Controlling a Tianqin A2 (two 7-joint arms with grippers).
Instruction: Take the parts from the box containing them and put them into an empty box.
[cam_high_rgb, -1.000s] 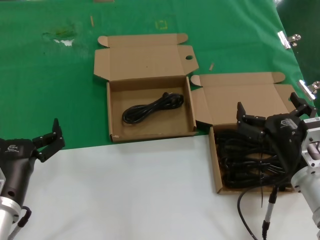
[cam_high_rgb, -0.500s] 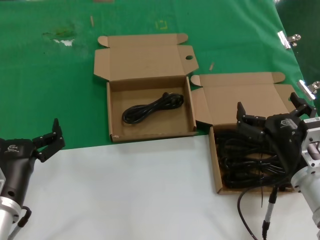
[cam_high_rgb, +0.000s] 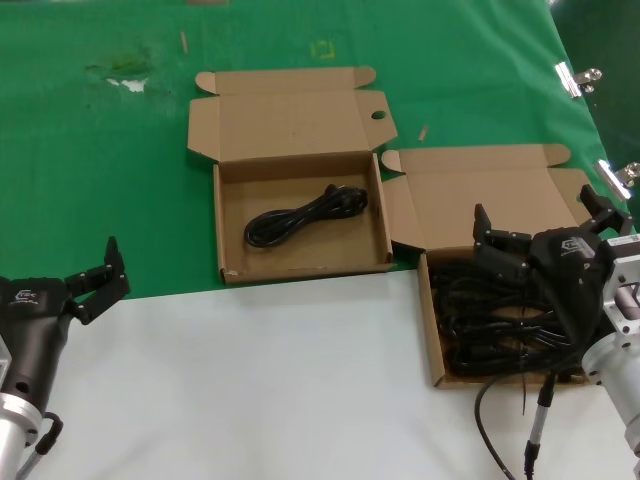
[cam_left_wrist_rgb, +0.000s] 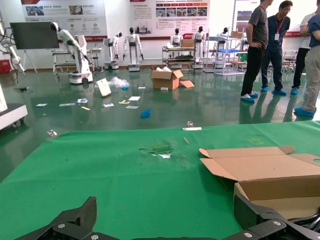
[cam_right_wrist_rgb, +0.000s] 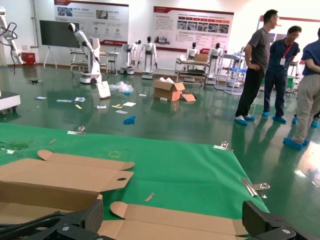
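Note:
The box with a plain lid flap (cam_high_rgb: 480, 195) sits at the right and holds a pile of black power cords (cam_high_rgb: 490, 320). The box with a round hole in its lid (cam_high_rgb: 295, 120) sits in the middle and holds one looped cord (cam_high_rgb: 305, 215). My right gripper (cam_high_rgb: 535, 215) is open and empty, hovering over the far part of the pile; in its wrist view it (cam_right_wrist_rgb: 177, 217) faces the plain flap (cam_right_wrist_rgb: 175, 227), with cords (cam_right_wrist_rgb: 30, 222) at the edge. My left gripper (cam_high_rgb: 95, 270) is open and empty, parked at the left over the green cloth (cam_left_wrist_rgb: 167, 212).
Metal binder clips (cam_high_rgb: 575, 78) (cam_high_rgb: 620, 175) hold the green cloth at the right edge. The cloth has a torn spot (cam_high_rgb: 125, 75) at the far left. White table surface (cam_high_rgb: 250, 380) lies in front. A thin cable (cam_high_rgb: 500, 430) hangs from my right arm.

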